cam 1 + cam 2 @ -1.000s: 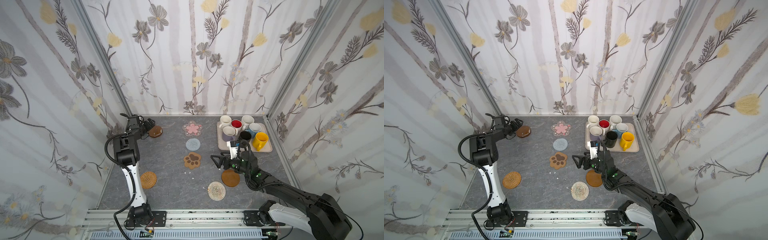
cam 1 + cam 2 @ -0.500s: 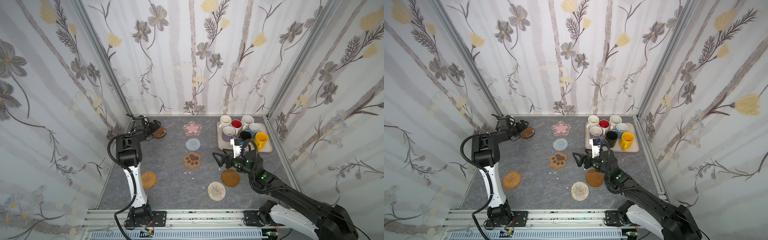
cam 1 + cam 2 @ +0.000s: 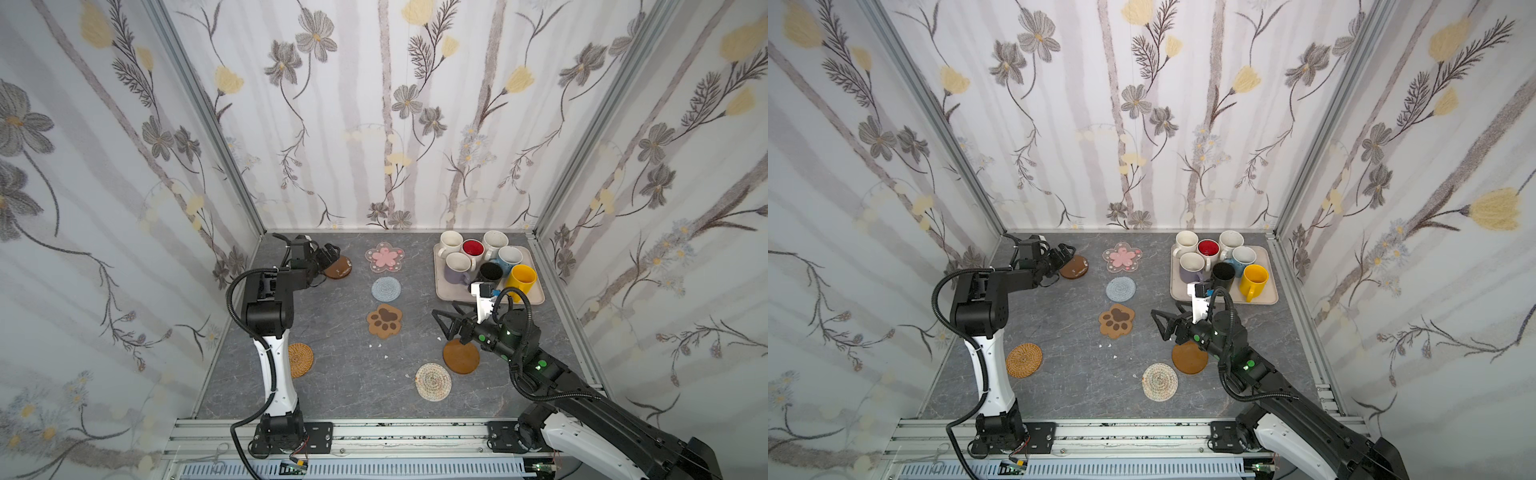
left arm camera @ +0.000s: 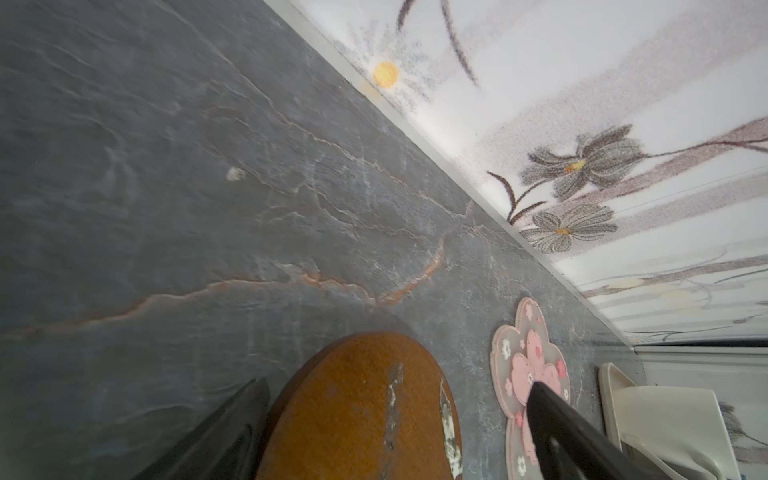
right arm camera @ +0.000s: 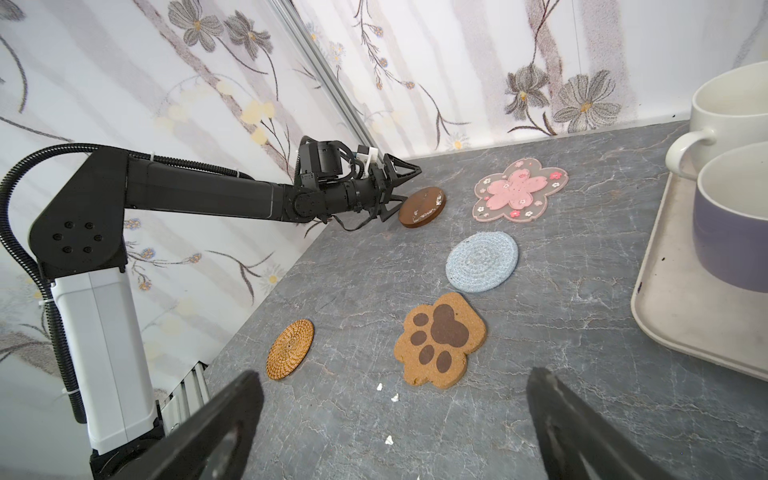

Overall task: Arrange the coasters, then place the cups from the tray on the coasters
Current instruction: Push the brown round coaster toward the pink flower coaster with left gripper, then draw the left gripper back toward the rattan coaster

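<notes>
in both top views the left pincer (image 3: 333, 254) is hovering at the upper left of the desk (image 3: 340, 324), jaws spread wide on either side of a brown disc coaster (image 3: 340, 269). the disc is lying on the desk. in the left wrist view it is showing pale scuffs and is sitting between the two dark fingers (image 4: 557, 432); whether they are touching it, i cannot tell.

the right pincer (image 3: 444, 318) is hanging open right of centre, gripping nothing, with the second brown disc (image 3: 461, 357) lying just below it in the frame.

three coasters are forming a column down the middle: the pink flower coaster (image 3: 384, 257) at the top, the grey-blue woven coaster (image 3: 386, 288) under it, and the tan paw coaster (image 3: 385, 320) lowest. the orange rattan coaster (image 3: 301, 360) is lying at the lower left, beside the left arm's white link. the pale woven coaster (image 3: 433, 381) is lying at the lower centre, just beside the second brown disc.

the beige tray (image 3: 451, 294) is sitting at the upper right, near the right wall. all seven mugs are standing upright on it, packed close together: two cream-white mugs (image 3: 451, 241), the red-lined white mug (image 3: 473, 248), the light blue mug (image 3: 510, 255), the lavender mug (image 3: 457, 266), the black mug (image 3: 491, 272) and the yellow mug (image 3: 523, 279).
</notes>
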